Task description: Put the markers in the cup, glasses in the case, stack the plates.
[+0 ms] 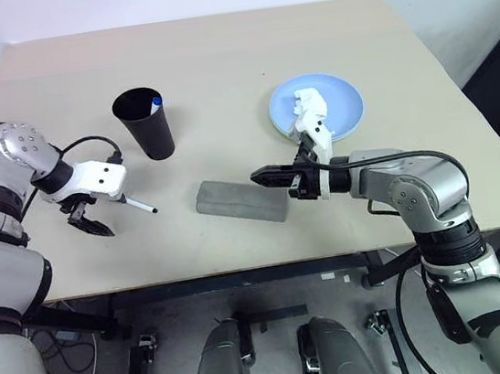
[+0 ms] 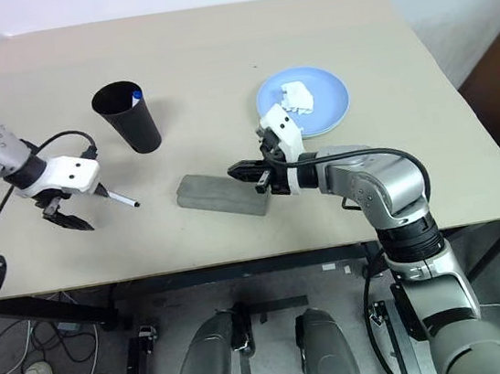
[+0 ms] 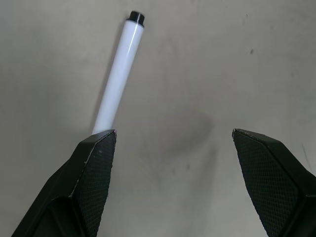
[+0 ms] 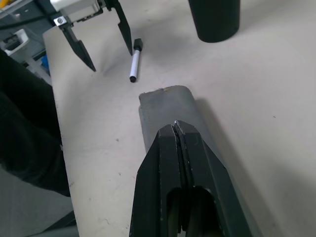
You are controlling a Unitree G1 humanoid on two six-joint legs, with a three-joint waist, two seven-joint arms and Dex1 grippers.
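The left gripper [image 1: 92, 223] hangs nose-down over the table [image 1: 215, 62] with its 2 black fingers spread wide and nothing between them. In the left wrist view the black-capped marker [image 3: 117, 74] lies flat on the tabletop, its lower end hidden behind one finger [image 3: 91, 173], the other finger well apart from it. From the head camera that marker sits at about 3 o'clock of the left gripper, just beside it, its tip pointing toward 4 o'clock.

The right gripper [image 1: 267, 176] is clenched, fingertips pressed together and empty, pointing roughly level toward 9 o'clock. It hovers over the right end of the grey case [image 1: 240, 201], which lies closed near the front-centre of the table; whether the fingertips touch the case I cannot tell.

The black cup [image 1: 144, 123] stands upright at about 11 o'clock of the case, well apart from it, with the blue-capped marker [image 1: 157, 101] standing inside and leaning on the rim at the cup's 3 o'clock side.

At about 1 o'clock of the case sit the 2 plates: the light blue plate [image 1: 336, 106] rests on top of the mint green plate [image 1: 274, 127], of which a thin edge peeks out at 8 o'clock. A crumpled white tissue [image 2: 296, 96] lies on the blue plate.
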